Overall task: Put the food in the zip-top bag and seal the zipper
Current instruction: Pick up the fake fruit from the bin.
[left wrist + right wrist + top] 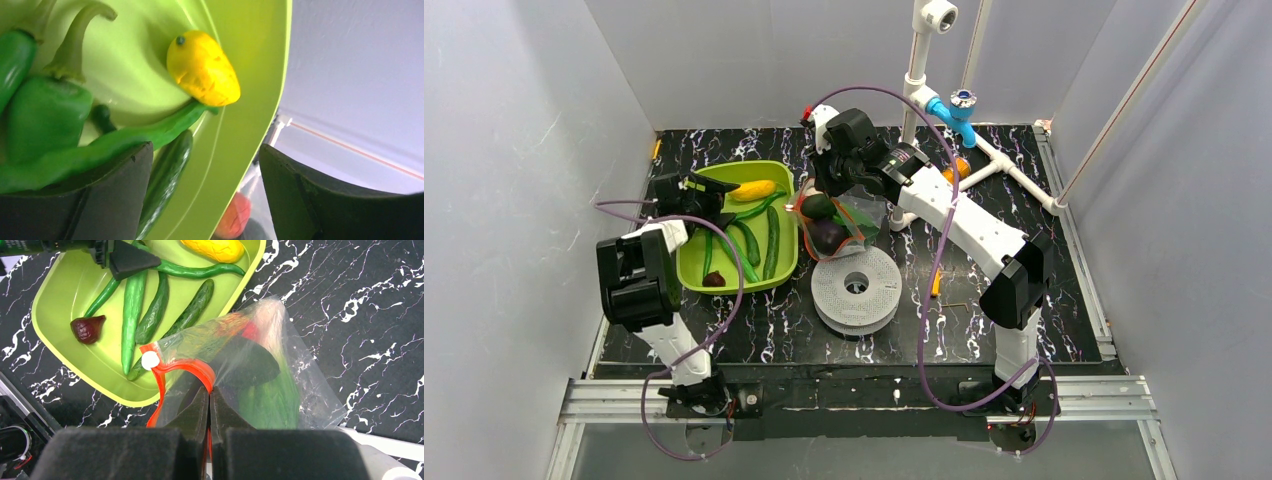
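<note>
The right gripper (pixel 209 392) is clenched on the zipper (pixel 186 367), pinching one lip of the orange-red strip; as we read it, this lifts the mouth of the bag (pixel 305 390) and opens it toward the tray (pixel 65 295) on its left. The bag sits mid-table, just beyond the white perforated disc (pixel 856 285), with an eggplant (pixel 250 365), a leafy stalk (pixel 270 405) and a round red fruit (pixel 240 325) inside. The left gripper (pixel 202 160) hangs spread and empty over the tray's far end, beside the yellow piece (pixel 202 67) and above the long green peppers (pixel 132 305); we take this as lining up the next pick. A small dark-red piece (pixel 87 328) lies at the tray's near end. The table (pixel 350 290) is black with white veining, flat and hard; pale walls (pixel 524 150) close three sides; white pipes (pixel 915 95) with a blue fitting (pixel 951 112) stand at the far right.
</note>
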### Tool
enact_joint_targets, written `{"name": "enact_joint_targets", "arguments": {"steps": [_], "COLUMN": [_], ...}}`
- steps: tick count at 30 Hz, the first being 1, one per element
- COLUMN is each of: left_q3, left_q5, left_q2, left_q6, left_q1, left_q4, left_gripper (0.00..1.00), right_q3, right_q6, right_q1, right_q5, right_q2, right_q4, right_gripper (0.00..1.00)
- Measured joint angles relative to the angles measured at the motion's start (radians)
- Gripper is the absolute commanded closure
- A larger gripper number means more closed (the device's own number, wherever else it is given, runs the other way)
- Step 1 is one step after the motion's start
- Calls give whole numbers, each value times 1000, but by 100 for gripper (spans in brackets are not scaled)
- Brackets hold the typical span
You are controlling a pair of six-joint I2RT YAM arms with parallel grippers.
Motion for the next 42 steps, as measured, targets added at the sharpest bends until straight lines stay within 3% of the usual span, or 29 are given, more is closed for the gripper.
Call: {"name": "enact_joint_targets", "arguments": {"steps": [7,17,27,37,42], "left_q3": [9,86,181,218,192], "left_q5": [-27,-247,-323,-360,-361], "left_q2": [95,128,218,239,186], "left_q6": [-152,-148,-207,-221,-148], "left_q1": [-20,-138,-157,-159,-156], "left_q4": [151,37,14,-43,-77], "left_gripper": [31,31,35,70,85], "right_q3": [0,0,-4,-6,-11], "right_q6": [0,-1,-2,-1,0], "right_q1": [0,0,0,0,0], "right_q5": [0,0,1,3,3], "right_q2": [0,0,0,0,-2], "right_q4": [0,0,2,2,2], "right_gripper": [99,99,99,99,99]}}
